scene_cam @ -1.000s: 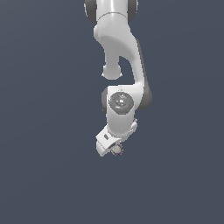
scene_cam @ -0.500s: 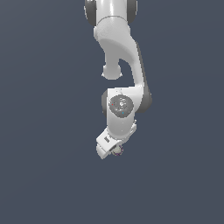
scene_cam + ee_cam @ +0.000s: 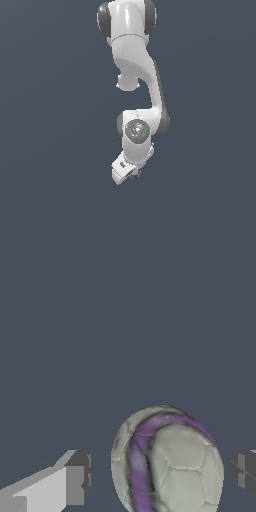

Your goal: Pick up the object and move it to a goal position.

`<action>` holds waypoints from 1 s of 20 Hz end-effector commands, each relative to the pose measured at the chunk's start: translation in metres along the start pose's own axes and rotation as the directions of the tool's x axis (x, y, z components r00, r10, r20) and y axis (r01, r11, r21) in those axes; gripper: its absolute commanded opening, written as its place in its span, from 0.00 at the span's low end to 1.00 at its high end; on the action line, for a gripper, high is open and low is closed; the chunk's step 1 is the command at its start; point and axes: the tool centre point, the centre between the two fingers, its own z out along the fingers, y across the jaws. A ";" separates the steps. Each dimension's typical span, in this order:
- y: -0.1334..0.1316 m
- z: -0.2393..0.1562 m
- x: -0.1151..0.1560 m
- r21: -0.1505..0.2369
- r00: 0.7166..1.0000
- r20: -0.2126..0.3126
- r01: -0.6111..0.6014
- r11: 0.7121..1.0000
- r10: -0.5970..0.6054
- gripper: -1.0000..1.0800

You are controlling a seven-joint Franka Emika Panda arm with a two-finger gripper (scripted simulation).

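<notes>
My claw (image 3: 159, 468) is spread wide, one finger (image 3: 75, 478) each side of the ball (image 3: 167, 461) — neither touches it. The approach looks done; closing, lifting and carrying to the goal remain — no goal marker shows.

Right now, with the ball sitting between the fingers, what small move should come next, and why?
Probably close the gripper. In the wrist view the ball lies between the two fingers, with open gaps on both sides, so nothing grips it yet. The exterior view shows the ball only as a speck at the fingertips, so contact cannot be judged there.
</notes>
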 end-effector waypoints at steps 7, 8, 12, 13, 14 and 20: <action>0.001 0.007 0.001 -0.001 1.000 -0.001 0.000 1.000 0.000 0.00; 0.001 0.007 0.001 -0.001 1.000 -0.001 0.000 1.000 0.000 0.00; 0.001 0.007 0.001 -0.001 1.000 -0.001 0.000 1.000 0.000 0.00; 0.001 0.007 0.001 -0.001 1.000 -0.001 0.000 1.000 0.000 0.00; 0.001 0.007 0.001 -0.001 1.000 -0.001 0.000 1.000 0.000 0.00; 0.002 0.006 -0.002 0.000 1.000 0.000 0.000 1.000 0.000 0.00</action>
